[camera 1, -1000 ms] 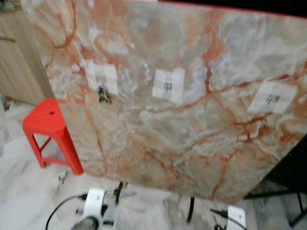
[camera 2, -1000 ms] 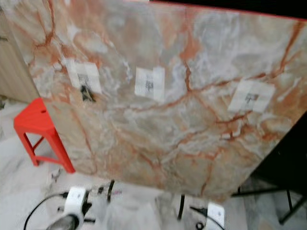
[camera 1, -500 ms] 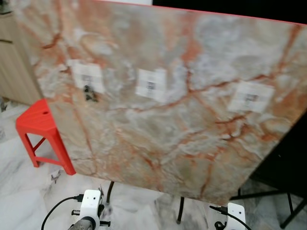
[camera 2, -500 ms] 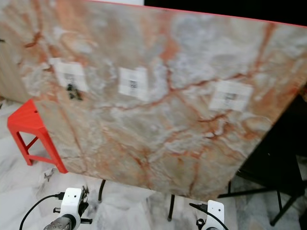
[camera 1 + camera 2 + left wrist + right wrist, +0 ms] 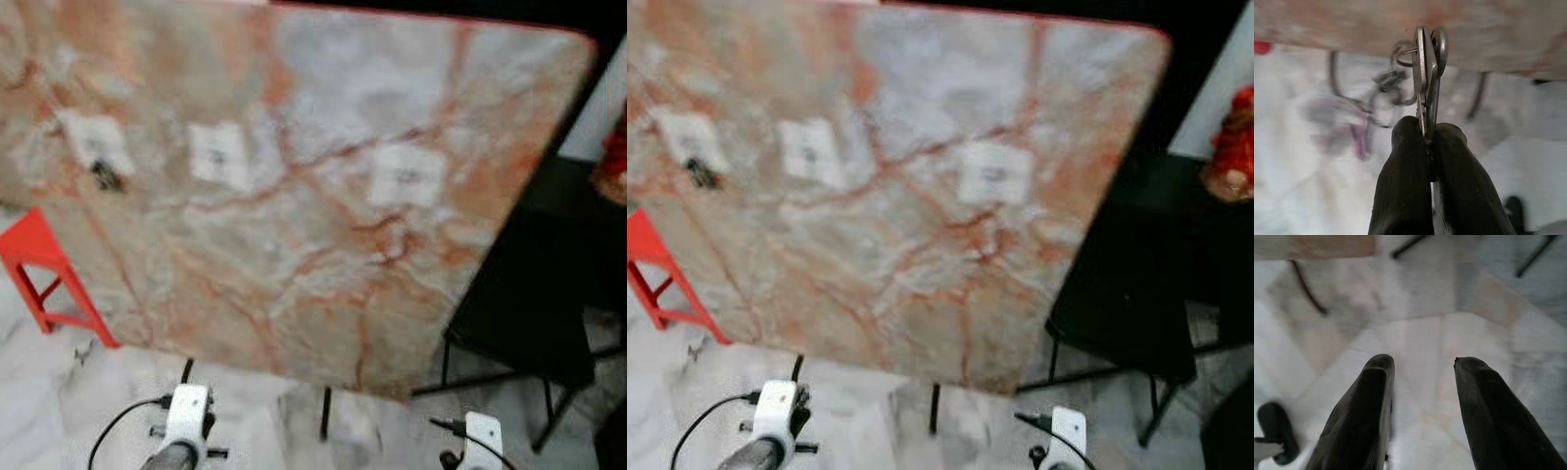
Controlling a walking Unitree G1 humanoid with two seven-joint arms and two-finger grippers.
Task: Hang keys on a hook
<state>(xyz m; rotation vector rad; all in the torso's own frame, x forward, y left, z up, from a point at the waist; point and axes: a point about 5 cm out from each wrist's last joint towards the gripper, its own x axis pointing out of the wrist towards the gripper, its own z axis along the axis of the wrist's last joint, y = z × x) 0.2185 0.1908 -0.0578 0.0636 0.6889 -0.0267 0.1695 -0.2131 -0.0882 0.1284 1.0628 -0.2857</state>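
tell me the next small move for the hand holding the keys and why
Probably raise the left hand toward the board. It is shut on the keys but sits low, by the board's bottom edge, while the three white hook pads are higher up. The left pad seems to carry something dark already, so the middle pad looks the nearest free one. The right hand hangs open over the floor.

marble board [image 5: 294, 215], three blurred, probably hook pads [image 5: 217, 155]
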